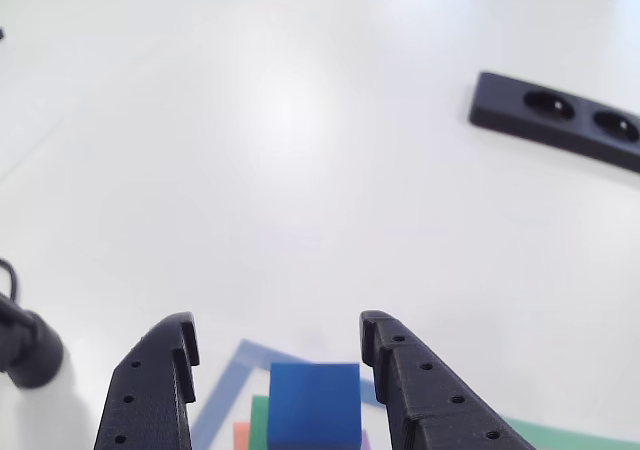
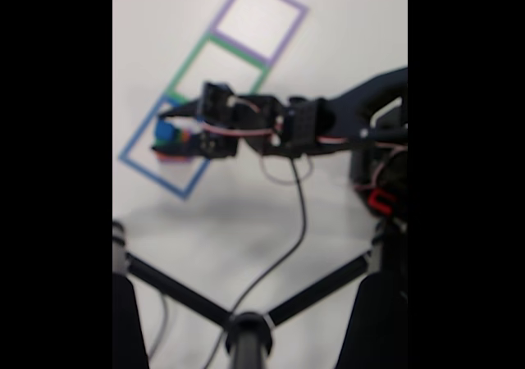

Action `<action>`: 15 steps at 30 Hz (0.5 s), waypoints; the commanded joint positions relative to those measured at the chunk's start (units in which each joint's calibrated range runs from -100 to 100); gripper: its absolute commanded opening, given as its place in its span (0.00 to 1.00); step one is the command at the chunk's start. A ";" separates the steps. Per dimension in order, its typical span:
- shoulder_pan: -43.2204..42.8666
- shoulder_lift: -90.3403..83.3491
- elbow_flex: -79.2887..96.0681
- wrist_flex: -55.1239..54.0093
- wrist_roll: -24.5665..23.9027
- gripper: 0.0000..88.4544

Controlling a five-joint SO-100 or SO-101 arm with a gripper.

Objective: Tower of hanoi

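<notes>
We see the fingers spread wide in the other view, both black tips hanging clear above the white counter, nothing pinched between them. The blue cube sits between and below the two tips, nearer the right finger as that view shows it, touching neither. Directly under the cube we make out a green block, with a sliver of the salmon-orange block at its lower left edge; a trace of purple shows by the cube's right corner, too small for us to read further. The stack lies inside a blue tape outline.

Ahead of the fingers the counter is bare. Far ahead and to the right lies a black bar with round holes, well apart from the stack. A black cable end sits left of the left finger.

The fixed view is blurred: the arm reaches leftward, the fingers over the blue cube in the blue tape outline. Beyond it follow a green tape outline and a purple tape outline, both holding nothing.
</notes>
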 commanded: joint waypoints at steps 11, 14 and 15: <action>-0.09 -21.47 -12.93 32.45 0.59 0.00; 0.29 -24.83 -15.48 40.62 0.59 0.00; 0.44 -25.80 -17.11 44.02 0.59 0.00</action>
